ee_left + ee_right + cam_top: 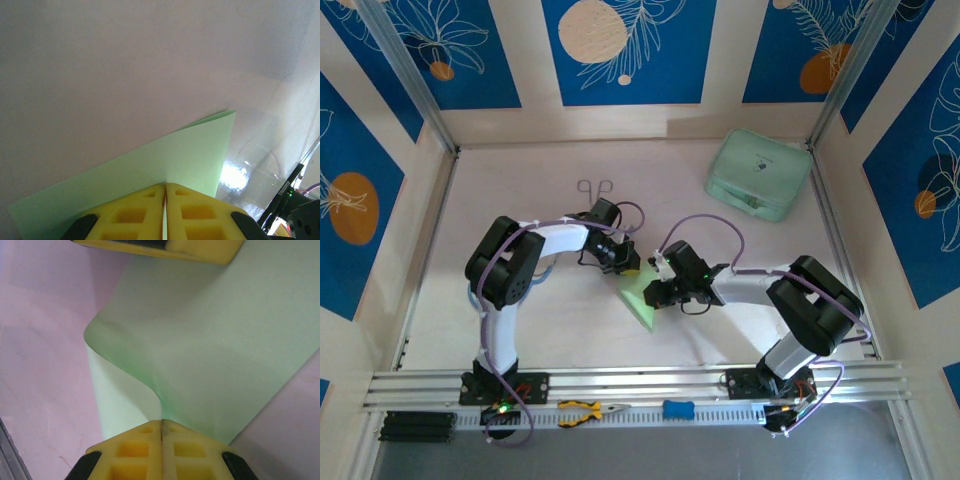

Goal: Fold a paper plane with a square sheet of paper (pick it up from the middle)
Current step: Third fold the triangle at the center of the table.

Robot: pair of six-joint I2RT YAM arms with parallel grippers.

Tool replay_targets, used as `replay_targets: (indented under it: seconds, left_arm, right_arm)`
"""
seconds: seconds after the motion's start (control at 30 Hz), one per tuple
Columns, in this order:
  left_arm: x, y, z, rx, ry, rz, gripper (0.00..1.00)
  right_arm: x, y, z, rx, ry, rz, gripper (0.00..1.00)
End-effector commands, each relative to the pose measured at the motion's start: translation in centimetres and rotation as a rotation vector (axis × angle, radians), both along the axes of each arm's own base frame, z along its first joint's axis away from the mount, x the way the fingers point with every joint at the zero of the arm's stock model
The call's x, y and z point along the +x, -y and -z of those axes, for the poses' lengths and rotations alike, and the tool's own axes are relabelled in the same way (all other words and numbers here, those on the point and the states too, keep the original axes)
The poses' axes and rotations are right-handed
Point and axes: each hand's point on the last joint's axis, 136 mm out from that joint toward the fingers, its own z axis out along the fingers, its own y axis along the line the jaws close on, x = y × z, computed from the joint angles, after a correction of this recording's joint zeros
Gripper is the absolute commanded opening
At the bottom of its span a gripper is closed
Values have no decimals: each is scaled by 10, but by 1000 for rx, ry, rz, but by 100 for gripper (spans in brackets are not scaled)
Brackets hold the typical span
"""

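The square sheet of paper (642,298) is held at mid-table, a little nearer the front rail (640,382) than the back wall, and is pinched between the two tools. Whether its near corner rests on the table (510,180) cannot be told. The left gripper (632,266) is closed to a hairline seam on the sheet's far edge. In the left wrist view its yellow pads (130,215) are pressed together on the paper (150,165), and a free corner is seen pointing away to the right. The right gripper (656,291) is likewise clamped tight on the sheet's right-hand edge. In the right wrist view the paper (225,340) is bowed into an S-shaped curl above that gripper's seam (161,422), and one rounded edge is lifted on the left.

Bare tabletop is left to the left of the sheet and towards the back wall. A mint-green case (758,175) is set well apart at the far right, and metal scissors (595,188) lie beyond the left gripper, apart from it. Pliers (590,410) are laid along the front rail, off the working surface.
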Motion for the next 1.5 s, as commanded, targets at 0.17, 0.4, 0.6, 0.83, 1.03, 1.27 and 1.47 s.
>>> replay_targets:
  seconds: [0.17, 0.4, 0.6, 0.83, 1.03, 1.27, 1.47]
  left_arm:
    - [-12, -8, 7, 40, -32, -3, 12]
    - [-13, -8, 7, 38, -32, -2, 12]
    - [-13, -8, 5, 37, -30, -1, 12]
    - [-13, -8, 5, 36, -30, -1, 12]
    - [-13, -7, 4, 32, -30, 0, 12]
    - [-12, -7, 4, 30, -28, -1, 12]
    - [-12, -7, 5, 32, -31, -2, 12]
  right_arm:
    - [-6, 1, 4, -24, -16, -6, 3]
    - [-5, 2, 8, -44, -17, -4, 3]
    - [-1, -1, -1, -24, 1, -11, 3]
    - [2, -1, -1, -19, 4, 4, 3]
    - [4, 0, 1, -27, 5, 14, 3]
    - [6, 2, 2, -33, 12, 28, 3]
    - [5, 1, 4, -27, 0, 19, 4]
